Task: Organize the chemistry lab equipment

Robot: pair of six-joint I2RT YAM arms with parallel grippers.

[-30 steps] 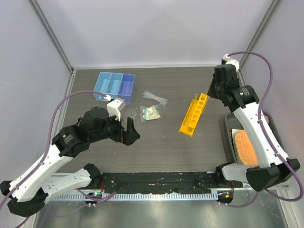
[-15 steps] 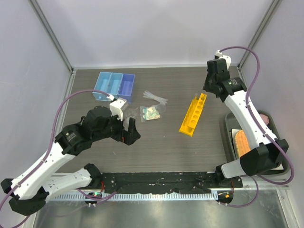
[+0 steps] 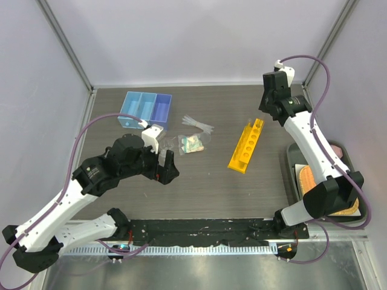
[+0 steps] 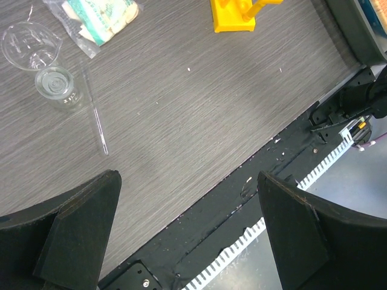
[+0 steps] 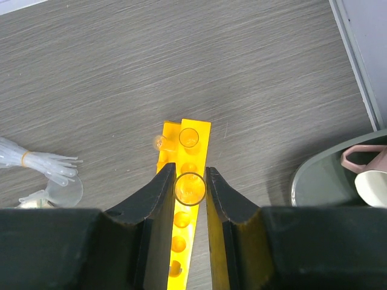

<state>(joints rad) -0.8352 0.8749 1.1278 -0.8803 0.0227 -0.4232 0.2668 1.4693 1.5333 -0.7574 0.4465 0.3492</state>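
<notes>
Right gripper (image 5: 188,173) shifted; tube (image 5: 190,188) (clamped) over rack (image 5: 203,129).

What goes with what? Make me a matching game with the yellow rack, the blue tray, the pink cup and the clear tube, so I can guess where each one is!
Things:
1. yellow rack
2. blue tray
3. pink cup
4. clear tube

Places:
A. between the fingers of the right gripper
B. at the back left of the table
C. inside the grey tray
D. on the table, to the right of the packet

Pairs: 1-D, 2-B, 3-C, 4-A.
</notes>
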